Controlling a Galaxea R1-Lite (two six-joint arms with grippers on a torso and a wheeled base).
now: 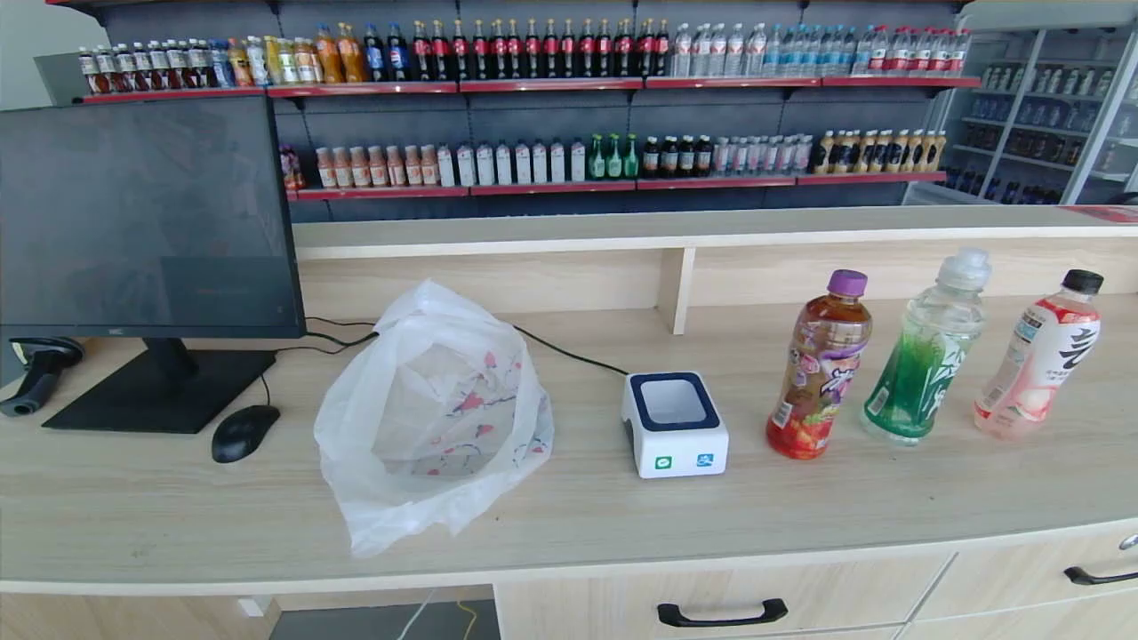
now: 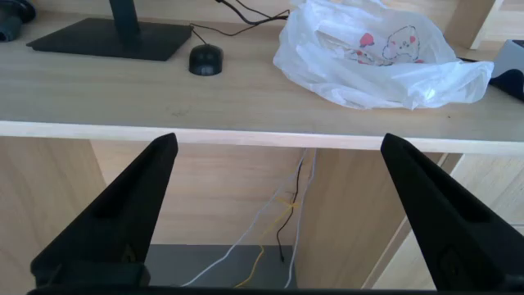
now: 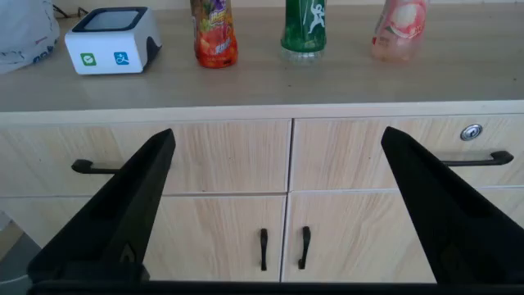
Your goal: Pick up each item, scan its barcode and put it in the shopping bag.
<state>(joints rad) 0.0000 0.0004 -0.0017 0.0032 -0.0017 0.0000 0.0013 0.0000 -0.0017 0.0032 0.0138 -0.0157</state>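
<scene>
Three bottles stand in a row on the counter's right: a purple-capped reddish tea bottle (image 1: 820, 369) (image 3: 215, 33), a clear bottle with a green label (image 1: 927, 351) (image 3: 304, 26), and a black-capped pink-and-white bottle (image 1: 1038, 357) (image 3: 399, 29). A white barcode scanner box (image 1: 673, 424) (image 3: 112, 39) sits left of them. The white plastic shopping bag (image 1: 434, 413) (image 2: 377, 53) lies open further left. My left gripper (image 2: 278, 205) is open below the counter edge, in front of the bag. My right gripper (image 3: 278, 205) is open, low before the cabinet doors, beneath the bottles.
A monitor (image 1: 147, 218) on a stand, a black mouse (image 1: 243, 432) (image 2: 205, 59) and a handheld scanner (image 1: 36, 373) occupy the counter's left. A raised wooden ledge (image 1: 693, 233) runs behind. Drawers with black handles (image 1: 722, 613) sit below; cables (image 2: 282, 221) hang under the counter.
</scene>
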